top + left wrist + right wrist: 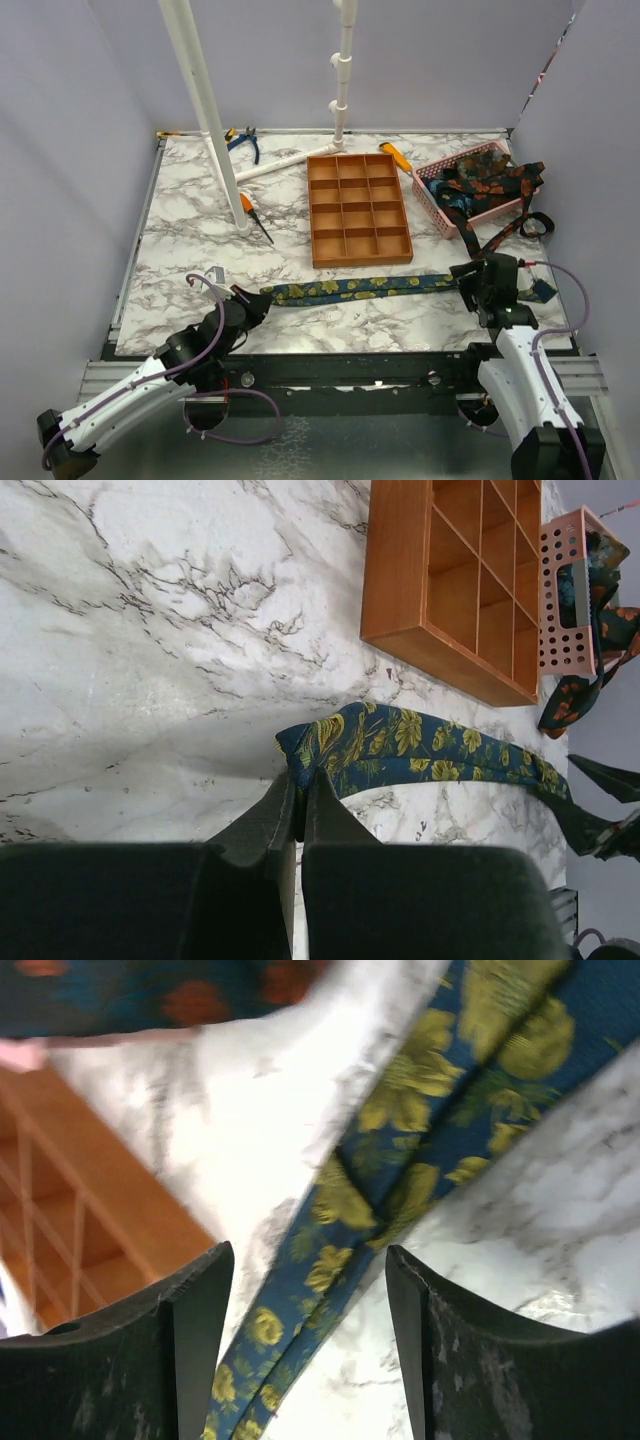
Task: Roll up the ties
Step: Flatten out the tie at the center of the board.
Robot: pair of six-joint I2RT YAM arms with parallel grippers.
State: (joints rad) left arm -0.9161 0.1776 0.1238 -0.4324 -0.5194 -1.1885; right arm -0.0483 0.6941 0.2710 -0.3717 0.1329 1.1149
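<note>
Along the near edge of the marble table (pixel 190 230), just in front of the orange compartment tray (pixel 311 215), we find one yellow-flowered tie (pixel 350 289) stretched out flat. Its long axis runs left to right between our two arms. The left gripper (pixel 258 298) is closed tight on the tie's left end. The cloth is pinched at the fingertips and arches a little off the marble beyond them.

The right gripper (pixel 478 285) sits at the opposite end with its jaws parted, one on either side of the narrow strip. In the right wrist view the fabric passes between the fingers with marble showing on both sides, so we judge that it grips nothing. The other ties (pixel 490 180) lie heaped in the pink basket (pixel 437 208) at the far right, some trailing over its rim toward the right arm.

For rolling, what matters is that the tie leads away from the left gripper straight toward the right one. We would start the roll at the pinched left end and work along that axis. The right gripper would need to close first if the strip is to be kept taut.
</note>
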